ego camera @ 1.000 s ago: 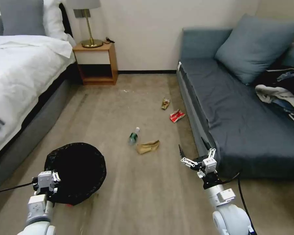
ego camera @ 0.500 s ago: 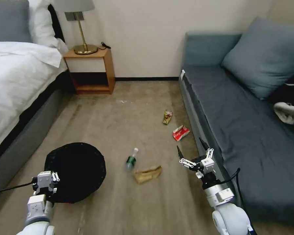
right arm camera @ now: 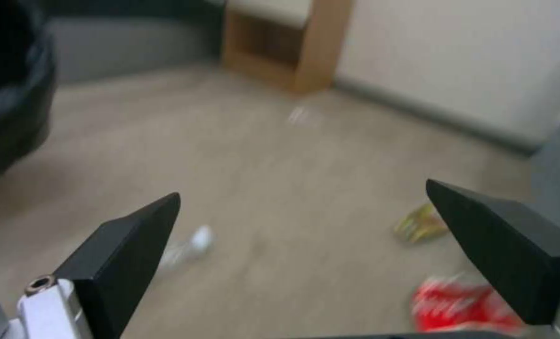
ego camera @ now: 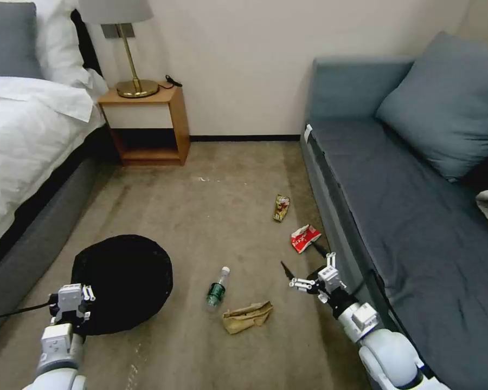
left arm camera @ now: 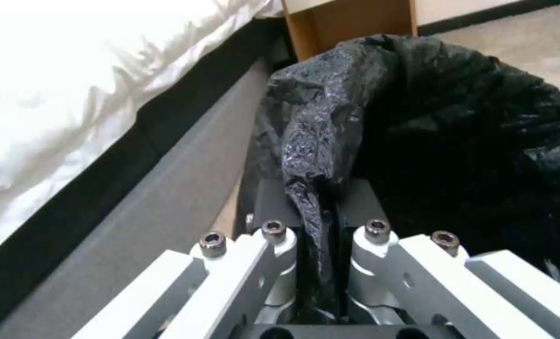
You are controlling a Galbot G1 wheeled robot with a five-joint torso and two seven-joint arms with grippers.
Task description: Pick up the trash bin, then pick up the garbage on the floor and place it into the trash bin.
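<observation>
Head view: we judge the first step done, since the left gripper holds the trash bin by its near rim, low on the robot's left beside the bed. The garbage is not yet collected: a clear bottle and crumpled brown paper bag lie near each other on the matte floor, with the red-white wrapper and yellow-green wrapper farther off by the sofa. The right gripper hangs spread above the floor, near the red-white wrapper. Next calls for lowering over one piece and closing. Left wrist view: the fingers are pressed together on a fold of the bin's crinkly, glossy black bag. Right wrist view: two dark wedge-shaped fingertips stand wide apart, nothing between them; the wrappers and bottle lie beyond.
</observation>
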